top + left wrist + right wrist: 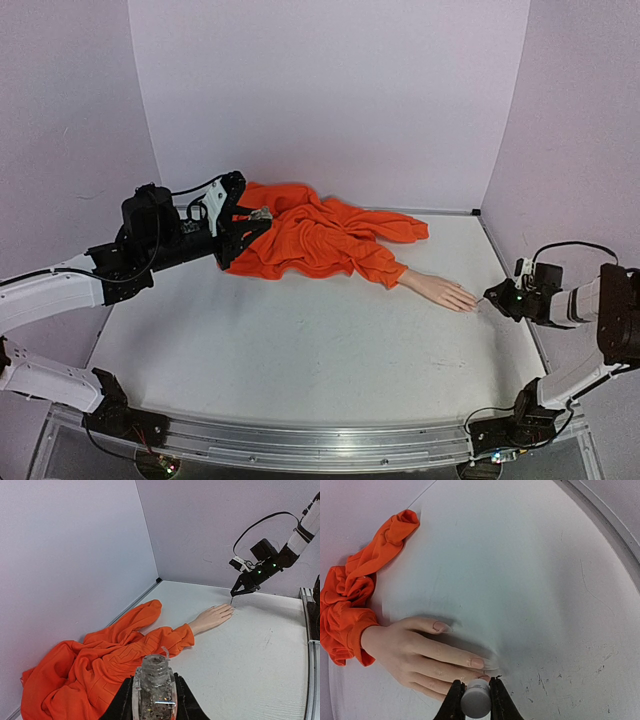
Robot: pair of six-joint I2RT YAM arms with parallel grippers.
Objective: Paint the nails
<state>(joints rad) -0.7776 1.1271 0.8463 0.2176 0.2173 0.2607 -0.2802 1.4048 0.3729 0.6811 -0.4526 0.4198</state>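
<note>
The nails (477, 663) tip a pale hand (405, 650) that lies palm down on the table (300, 350), right of centre, with its wrist in an orange sleeve (320, 240). The right gripper (476, 682) clamps a round grey cap (475, 701) just beside the middle fingertips. Well apart, at the garment's other end, the left gripper (153, 692) grips a clear bottle (153, 667).

Left arm (55, 295), right arm (583, 303): white link shells, black joint housings. Black cable loops (572, 244) at wrists. Left gripper (154, 681), right gripper (476, 683): black fingers. Black bases (118, 415) at near table edge.
</note>
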